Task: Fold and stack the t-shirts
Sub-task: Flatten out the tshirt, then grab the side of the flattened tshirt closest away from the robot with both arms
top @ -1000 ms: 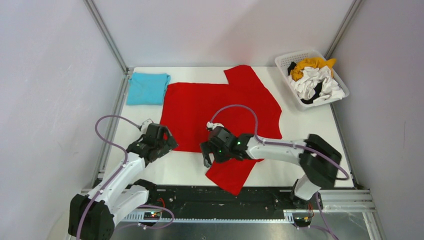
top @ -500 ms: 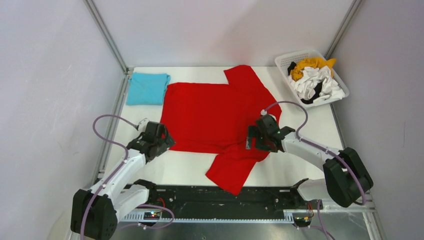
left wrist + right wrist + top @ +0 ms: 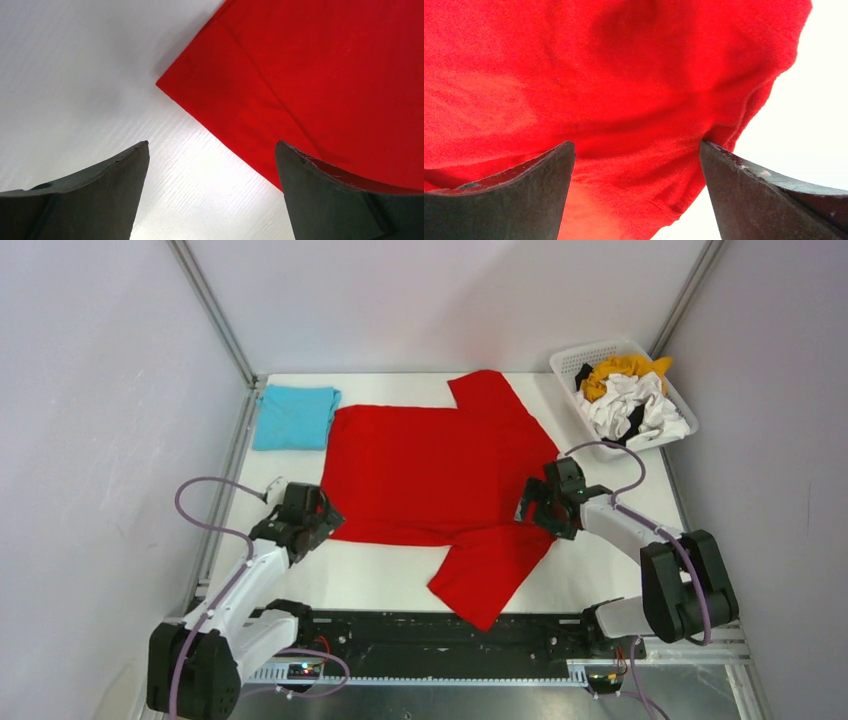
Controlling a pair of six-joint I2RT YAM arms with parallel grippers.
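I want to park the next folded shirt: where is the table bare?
Bare table lies along the near edge, between the left gripper and the near sleeve of the red shirt, and at left, nearer than the turquoise shirt. Crowded: the red shirt fills the middle; the right gripper and its arm cross the strip near the basket.

Probably a robotics lab cell: white table (image 3: 380, 575) boxed in by white panels (image 3: 440, 300) on aluminium posts (image 3: 215, 315), black mounting rail (image 3: 450, 640) at near edge.

Open table (image 3: 370, 575) nr-left of red shirt (image 3: 430, 470); basket (image 3: 566, 362) far-R & blue shirt (image 3: 293, 417) far-L block corners
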